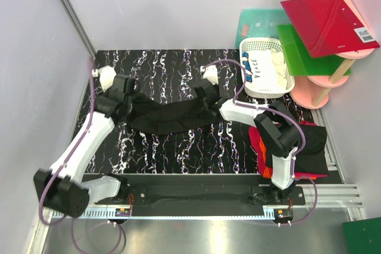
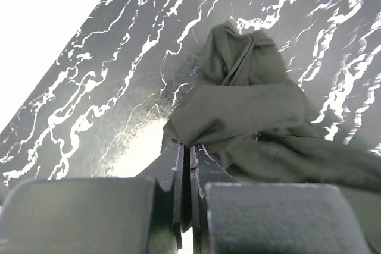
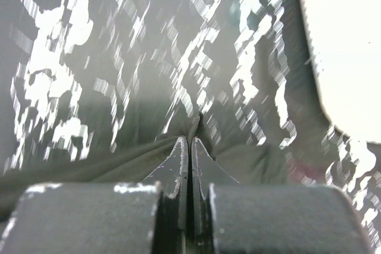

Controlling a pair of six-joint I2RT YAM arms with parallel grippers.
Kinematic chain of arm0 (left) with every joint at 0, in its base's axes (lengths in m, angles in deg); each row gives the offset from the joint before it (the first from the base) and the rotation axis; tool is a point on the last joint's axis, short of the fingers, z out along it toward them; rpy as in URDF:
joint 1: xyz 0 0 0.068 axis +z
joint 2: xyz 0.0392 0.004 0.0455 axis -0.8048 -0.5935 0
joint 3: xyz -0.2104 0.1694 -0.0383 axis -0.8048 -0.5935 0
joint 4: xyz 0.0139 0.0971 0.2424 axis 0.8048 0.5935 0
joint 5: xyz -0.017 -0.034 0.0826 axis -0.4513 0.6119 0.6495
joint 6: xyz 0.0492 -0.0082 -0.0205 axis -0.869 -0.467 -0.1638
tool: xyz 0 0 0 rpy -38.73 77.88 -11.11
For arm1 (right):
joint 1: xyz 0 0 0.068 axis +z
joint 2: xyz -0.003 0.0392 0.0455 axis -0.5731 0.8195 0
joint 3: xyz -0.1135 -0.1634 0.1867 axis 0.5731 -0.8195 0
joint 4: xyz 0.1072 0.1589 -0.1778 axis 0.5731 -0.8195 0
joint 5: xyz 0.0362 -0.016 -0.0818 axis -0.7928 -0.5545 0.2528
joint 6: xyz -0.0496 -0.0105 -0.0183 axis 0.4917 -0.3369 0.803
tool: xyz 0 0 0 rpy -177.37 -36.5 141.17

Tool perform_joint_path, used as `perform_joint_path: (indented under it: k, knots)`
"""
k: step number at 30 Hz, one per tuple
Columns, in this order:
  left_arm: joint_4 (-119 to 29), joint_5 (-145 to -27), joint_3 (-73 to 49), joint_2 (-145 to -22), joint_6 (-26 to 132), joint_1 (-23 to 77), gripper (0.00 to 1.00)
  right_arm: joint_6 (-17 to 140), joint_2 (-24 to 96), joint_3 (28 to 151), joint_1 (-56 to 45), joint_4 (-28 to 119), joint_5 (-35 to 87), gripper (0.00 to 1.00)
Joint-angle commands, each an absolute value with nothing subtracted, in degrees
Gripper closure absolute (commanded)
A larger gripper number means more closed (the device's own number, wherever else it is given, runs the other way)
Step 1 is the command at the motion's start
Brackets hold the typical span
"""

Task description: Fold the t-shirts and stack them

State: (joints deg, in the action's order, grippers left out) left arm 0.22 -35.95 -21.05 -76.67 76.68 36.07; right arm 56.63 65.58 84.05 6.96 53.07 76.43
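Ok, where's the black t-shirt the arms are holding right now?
In the top view the black t-shirt stretches across the middle of the mat, between the left claw and right claw, both shut on it, left of the tee pile.

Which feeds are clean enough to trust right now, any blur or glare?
Top view: sharp, evenly lit, black tee readable. Left wrist view: tee in focus, upper left corner blown out white, glare on the table beside the left gripper. Right wrist view: table pattern smeared by blur, upper right corner washed out; only the right gripper is crisp.
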Motion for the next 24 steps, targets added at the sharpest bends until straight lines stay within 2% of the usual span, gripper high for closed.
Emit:
perform_joint_path:
  k: [1, 4, 7, 13, 17, 24]
  knots:
    - [2.1, -40.3, -25.9, -66.0, 82.7, 36.3, 1.00, 59.0, 64.1, 89.5, 2.1, 57.4, 80.8, 1.00]
    - [3.2, -47.1, -32.4, -57.8, 86.6, 36.3, 1.00, 60.1, 66.0, 91.4, 0.8, 57.4, 80.7, 1.00]
    - [5.7, -43.5, -36.2, -50.7, 88.1, 36.5, 1.00, 61.4, 66.6, 90.9, 0.2, 58.5, 81.5, 1.00]
    - [8.2, -35.1, -27.0, -48.2, 81.0, 36.8, 1.00, 62.3, 59.5, 84.0, -0.3, 62.8, 79.8, 1.00]
    - [8.2, -33.3, -19.9, -48.7, 77.6, 36.9, 1.00, 62.4, 46.5, 75.8, -0.3, 66.7, 75.6, 1.00]
    - [7.9, -34.1, -18.9, -39.7, 73.9, 36.8, 1.00, 67.0, 22.5, 61.7, 0.7, 71.7, 67.8, 1.00]
